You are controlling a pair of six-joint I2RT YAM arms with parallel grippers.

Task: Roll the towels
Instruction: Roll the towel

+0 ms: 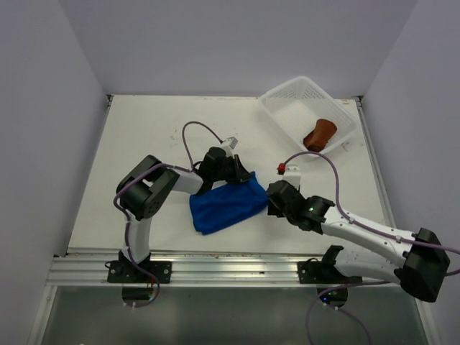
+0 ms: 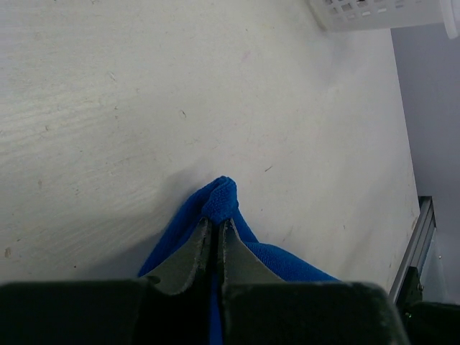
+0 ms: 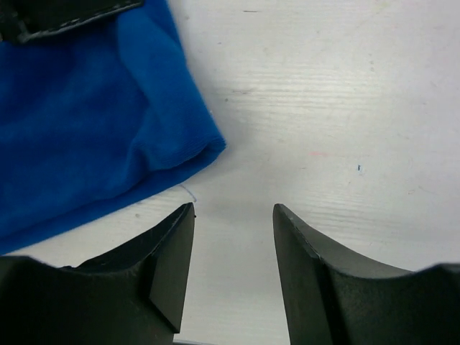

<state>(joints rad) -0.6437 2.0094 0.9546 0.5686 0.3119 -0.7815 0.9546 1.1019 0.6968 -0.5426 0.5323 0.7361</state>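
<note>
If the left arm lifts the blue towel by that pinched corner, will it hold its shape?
Probably not: the blue towel bunches into a soft peak where the left jaws pinch it, so it should hang limp. Its folded edge looks soft, so a push would likely wrinkle it.

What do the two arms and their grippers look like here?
Both the left arm and right arm have white links and bulky black joints. A mauve cable loops along each. The left gripper and right gripper have dark, tapered wedge fingers. A green light shows on the right arm.
</note>
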